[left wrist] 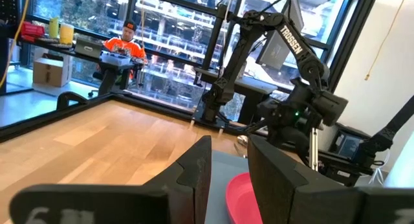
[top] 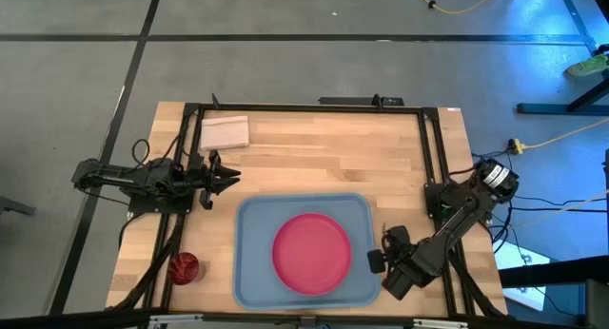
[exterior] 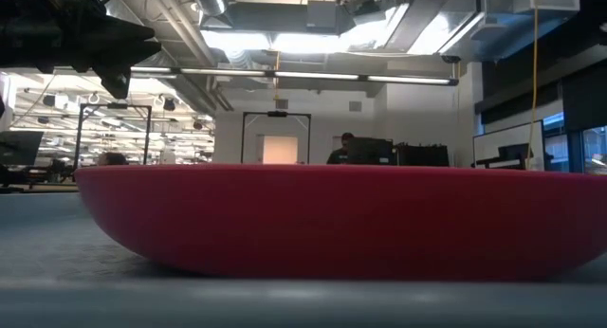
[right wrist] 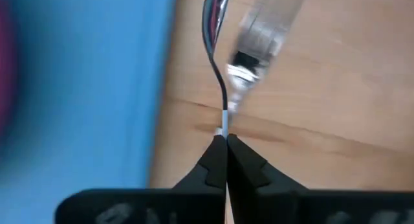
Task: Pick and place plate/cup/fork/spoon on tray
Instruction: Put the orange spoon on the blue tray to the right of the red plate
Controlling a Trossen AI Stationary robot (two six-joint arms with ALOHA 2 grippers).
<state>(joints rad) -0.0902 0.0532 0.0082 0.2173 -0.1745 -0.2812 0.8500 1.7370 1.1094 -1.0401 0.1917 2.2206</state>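
Round pink-red plate [top: 312,252] sits in large light-blue plastic tray [top: 249,272]: done. Right gripper [right wrist: 226,141], beside tray's right rim, fingers pinching a thin silver utensil [right wrist: 217,36]; fork or spoon unclear. Small dark red cup [top: 184,266] remains on wooden table [top: 314,153]. Left gripper [top: 231,177] idle, fingers spread.

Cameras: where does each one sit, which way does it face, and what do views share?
High: overhead, straight down; both arms, tray, cup.
Low: just outside the tray, level; plate fills it, an arm's underside above.
Left wrist: looks across the table past its open left gripper at the right arm.
Right wrist: looks down past its right gripper, shut on a utensil.
Shared: the plate shows in high, low and left wrist views.
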